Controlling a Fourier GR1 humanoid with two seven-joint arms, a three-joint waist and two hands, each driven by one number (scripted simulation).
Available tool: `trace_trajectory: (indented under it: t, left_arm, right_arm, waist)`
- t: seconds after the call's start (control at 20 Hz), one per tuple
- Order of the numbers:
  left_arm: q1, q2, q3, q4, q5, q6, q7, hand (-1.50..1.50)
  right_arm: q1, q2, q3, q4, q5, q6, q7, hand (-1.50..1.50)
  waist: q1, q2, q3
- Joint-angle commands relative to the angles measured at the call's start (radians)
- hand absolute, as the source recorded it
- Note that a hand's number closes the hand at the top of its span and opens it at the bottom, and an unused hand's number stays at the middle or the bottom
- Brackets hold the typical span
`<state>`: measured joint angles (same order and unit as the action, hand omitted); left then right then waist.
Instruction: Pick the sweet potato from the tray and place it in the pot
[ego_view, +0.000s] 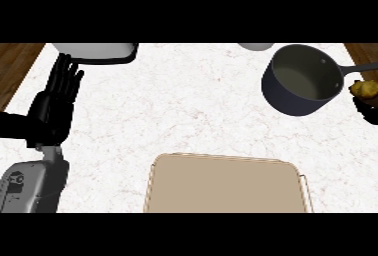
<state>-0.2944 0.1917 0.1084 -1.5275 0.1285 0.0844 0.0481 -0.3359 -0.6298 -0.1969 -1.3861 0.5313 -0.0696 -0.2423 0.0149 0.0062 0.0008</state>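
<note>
Right hand (367, 107) curled round sweet potato (363, 88) beside dark pot (301, 79), left hand (59, 95) resting with straight fingers, tan tray (225, 185) on marble worktop (177, 110), no readable writing

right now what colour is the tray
Light tan tray, seen best in the head view.

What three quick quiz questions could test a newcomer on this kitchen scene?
1. True or false: the sweet potato lies on the tray.
2. Which hand holds it: A left hand, B right hand?
3. Fill in: the pot has ____ inside it.

Key: 1 false, it is at the right edge beside the pot. 2 B. 3 nothing.
</note>
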Motion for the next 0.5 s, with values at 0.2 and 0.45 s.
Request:
trace_trajectory:
  t: [0.2,0.45]
  left_arm:
    - [0.032,-0.042,-0.021,-0.001,-0.014,0.009,-0.033,0.00]
    - [0.004,0.007,0.018,0.016,0.025,-0.045,-0.029,0.00]
  right_arm:
    - [-0.222,-0.054,-0.068,0.552,0.002,-0.041,-0.342,1.50]
    - [-0.368,-0.053,-0.057,0.841,0.079,-0.133,-0.451,1.50]
  waist:
    - [0.009,0.001,0.000]
    - [0.028,0.009,0.001]
